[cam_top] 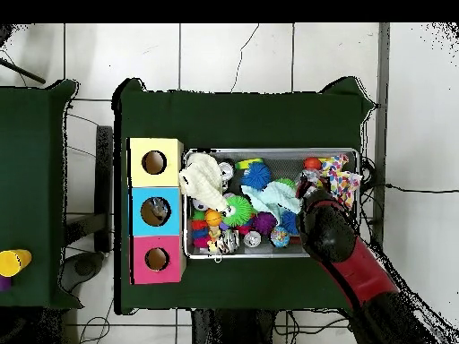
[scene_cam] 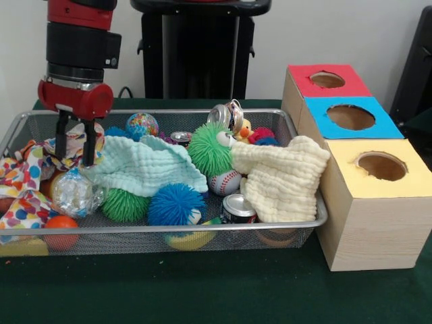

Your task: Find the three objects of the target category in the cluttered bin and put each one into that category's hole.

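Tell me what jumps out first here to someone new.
The wire bin crammed with bright toys: a green spiky ball at its middle, a pale yellow cloth draped at the end nearest the boxes. Beside it, the row of red, blue and yellow hole boxes. The red gripper hangs over the bin's other end, fingers open.

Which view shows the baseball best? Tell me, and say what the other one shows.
The front view. The baseball sits in plain sight with its red stitching, between the green spiky ball and the cream cloth. In the overhead view I cannot pick it out among the clutter.
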